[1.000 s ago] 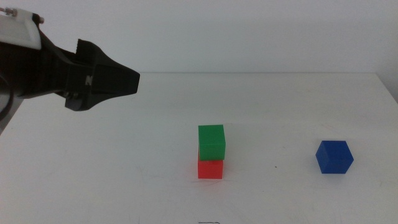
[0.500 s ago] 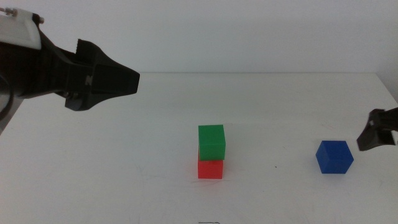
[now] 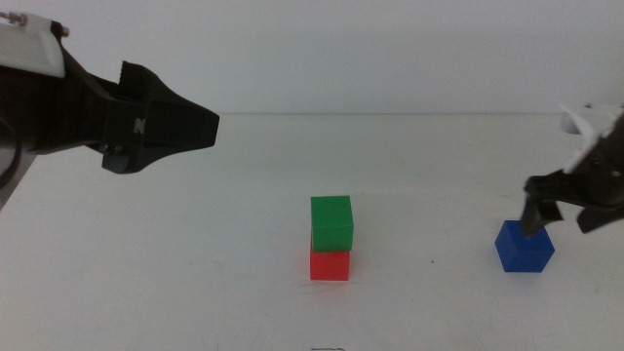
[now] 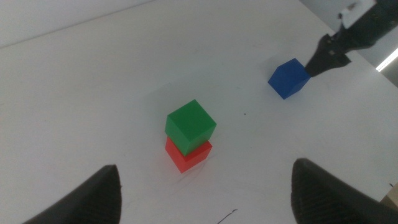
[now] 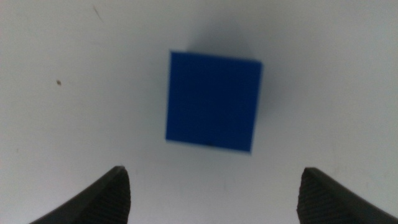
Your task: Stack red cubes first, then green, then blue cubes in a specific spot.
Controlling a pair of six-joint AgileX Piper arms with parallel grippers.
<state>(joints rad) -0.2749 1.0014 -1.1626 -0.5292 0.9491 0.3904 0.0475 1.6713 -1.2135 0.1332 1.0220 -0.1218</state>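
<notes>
A green cube (image 3: 331,222) rests on a red cube (image 3: 330,264) near the middle of the white table; the left wrist view shows the same pair, green cube (image 4: 190,125) over red cube (image 4: 187,155). A blue cube (image 3: 524,246) sits alone to the right. My right gripper (image 3: 563,216) hovers open just above and to the right of it, and the right wrist view shows the blue cube (image 5: 213,100) ahead of the spread jaws, untouched. My left gripper (image 3: 210,129) hangs high at the left, open and holding nothing, well away from the stack.
The white table's far edge (image 3: 409,114) runs across the back. A small dark speck (image 3: 433,261) lies between the stack and the blue cube.
The right arm has come in from the right edge and now hovers over the blue cube. The left arm and all three cubes have stayed put.
</notes>
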